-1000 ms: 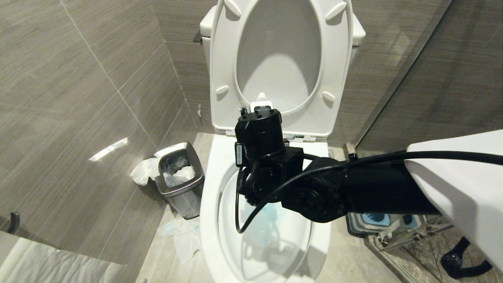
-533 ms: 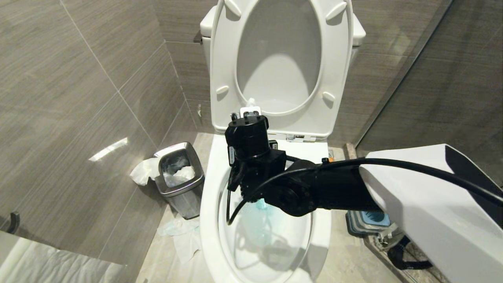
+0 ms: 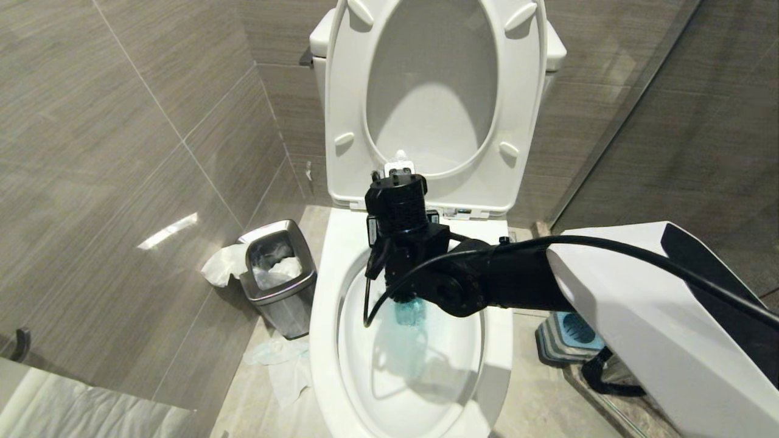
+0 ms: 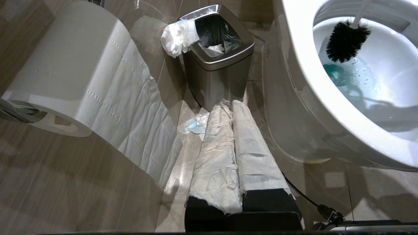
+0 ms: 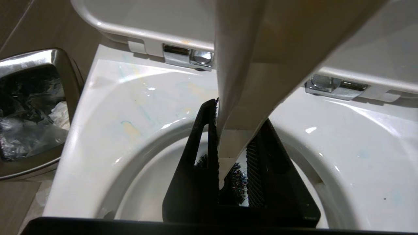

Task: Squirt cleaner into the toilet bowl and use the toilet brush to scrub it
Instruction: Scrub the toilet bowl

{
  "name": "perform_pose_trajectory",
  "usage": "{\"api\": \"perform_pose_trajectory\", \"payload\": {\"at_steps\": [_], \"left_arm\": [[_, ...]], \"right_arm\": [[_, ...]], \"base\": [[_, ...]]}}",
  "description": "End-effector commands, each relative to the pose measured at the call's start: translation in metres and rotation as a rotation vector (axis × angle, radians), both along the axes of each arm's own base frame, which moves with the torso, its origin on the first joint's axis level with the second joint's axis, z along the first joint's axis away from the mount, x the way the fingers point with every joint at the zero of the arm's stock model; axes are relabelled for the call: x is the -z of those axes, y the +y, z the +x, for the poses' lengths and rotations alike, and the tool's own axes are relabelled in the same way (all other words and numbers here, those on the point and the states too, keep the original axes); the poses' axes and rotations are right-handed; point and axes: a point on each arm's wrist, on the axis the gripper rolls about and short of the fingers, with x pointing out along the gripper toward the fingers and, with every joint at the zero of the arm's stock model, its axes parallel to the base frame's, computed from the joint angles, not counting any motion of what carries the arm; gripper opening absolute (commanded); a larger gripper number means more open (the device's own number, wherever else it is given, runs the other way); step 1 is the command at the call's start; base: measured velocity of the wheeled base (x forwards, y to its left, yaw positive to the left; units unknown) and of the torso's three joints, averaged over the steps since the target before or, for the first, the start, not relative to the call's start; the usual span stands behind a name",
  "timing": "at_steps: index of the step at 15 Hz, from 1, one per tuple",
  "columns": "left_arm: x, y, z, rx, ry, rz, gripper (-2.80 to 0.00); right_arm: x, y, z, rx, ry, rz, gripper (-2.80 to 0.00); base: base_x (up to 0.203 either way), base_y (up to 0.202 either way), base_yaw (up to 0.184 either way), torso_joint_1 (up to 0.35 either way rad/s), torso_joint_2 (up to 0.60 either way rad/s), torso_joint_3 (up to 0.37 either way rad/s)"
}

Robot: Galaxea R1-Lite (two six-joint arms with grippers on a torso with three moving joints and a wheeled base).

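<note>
The right gripper (image 5: 232,153) is closed on the white handle of the toilet brush (image 4: 345,39), with the handle clamped between its two black fingers (image 5: 204,156). It hangs over the back part of the toilet bowl (image 3: 325,316), just in front of the seat hinges (image 5: 188,56). The black bristle head is down inside the bowl, near the blue cleaner in the water. The left gripper (image 4: 233,153), wrapped in white paper, is fully shut and holds nothing, by the toilet roll, well short of the steel bin (image 4: 215,62)
</note>
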Motion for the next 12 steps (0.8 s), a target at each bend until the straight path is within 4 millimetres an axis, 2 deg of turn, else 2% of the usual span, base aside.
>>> {"api": "perform_pose_trajectory", "payload": {"at_steps": [1, 6, 12], "left_arm": [[0.000, 0.000, 0.000, 0.000, 0.001, 0.000, -2.80], [0.000, 0.000, 0.000, 0.000, 0.003, 0.000, -2.80], [0.000, 0.000, 0.000, 0.000, 0.004, 0.000, -2.80]], "right_arm": [[-0.010, -0.010, -0.006, 0.010, -0.001, 0.001, -2.80], [-0.023, -0.030, -0.028, 0.006, 0.021, -0.015, -2.80], [-0.036, -0.036, -0.068, -0.044, 0.039, -0.009, -2.80]], "base": [[0.000, 0.000, 0.000, 0.000, 0.00, 0.000], [0.000, 0.000, 0.000, 0.000, 0.00, 0.000], [0.000, 0.000, 0.000, 0.000, 0.00, 0.000]]}}
